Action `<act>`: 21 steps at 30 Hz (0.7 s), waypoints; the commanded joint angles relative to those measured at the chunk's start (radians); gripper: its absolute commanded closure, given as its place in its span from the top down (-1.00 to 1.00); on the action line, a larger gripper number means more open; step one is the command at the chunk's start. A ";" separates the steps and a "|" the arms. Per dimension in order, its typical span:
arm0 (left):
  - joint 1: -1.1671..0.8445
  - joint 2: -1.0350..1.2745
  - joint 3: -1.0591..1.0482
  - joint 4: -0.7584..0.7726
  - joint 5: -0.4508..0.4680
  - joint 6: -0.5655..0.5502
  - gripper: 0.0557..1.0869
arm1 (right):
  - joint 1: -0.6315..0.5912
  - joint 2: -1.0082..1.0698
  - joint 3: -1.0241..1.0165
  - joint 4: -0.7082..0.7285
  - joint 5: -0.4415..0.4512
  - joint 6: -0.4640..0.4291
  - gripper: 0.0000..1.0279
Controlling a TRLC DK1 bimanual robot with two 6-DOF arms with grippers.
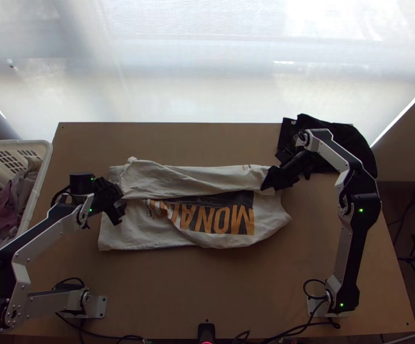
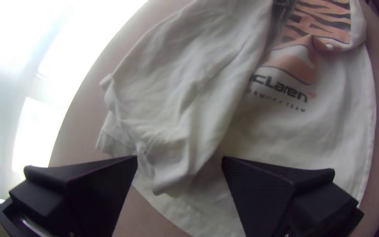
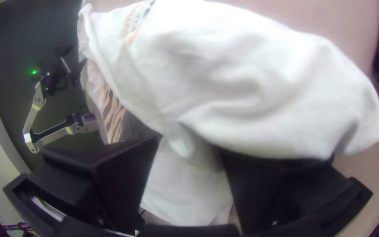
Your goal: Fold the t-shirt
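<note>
The white t-shirt [image 1: 224, 226] with dark and orange print lies across the middle of the table, its far edge folded over toward the near side in a wrinkled strip. My left gripper [image 1: 115, 200] stands open over the shirt's left end; in the left wrist view the left gripper [image 2: 180, 160] has bunched folded cloth [image 2: 176, 131] between and beyond its parted fingers. At the shirt's right end is my right gripper [image 1: 273, 180]; in the right wrist view the right gripper [image 3: 191, 147] is open, with white cloth [image 3: 251, 96] between its fingers and draped over one of them.
Black cloth [image 1: 345, 140] lies bunched at the table's far right, partly beneath the right arm. A white basket [image 1: 43, 166] holding clothes stands off the left edge. Bare wooden table [image 1: 207, 292] shows on the near side of the shirt.
</note>
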 commanded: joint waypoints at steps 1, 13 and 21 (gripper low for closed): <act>0.040 -0.002 0.064 0.002 -0.003 -0.024 0.92 | 0.021 -0.045 -0.005 0.008 0.003 -0.015 0.92; 0.293 -0.033 0.134 -0.043 0.015 0.120 0.92 | -0.023 -0.203 -0.022 -0.029 -0.023 -0.046 0.91; 0.311 -0.134 0.263 -0.218 0.101 -0.078 0.91 | -0.028 -0.287 -0.097 -0.055 -0.025 -0.047 0.80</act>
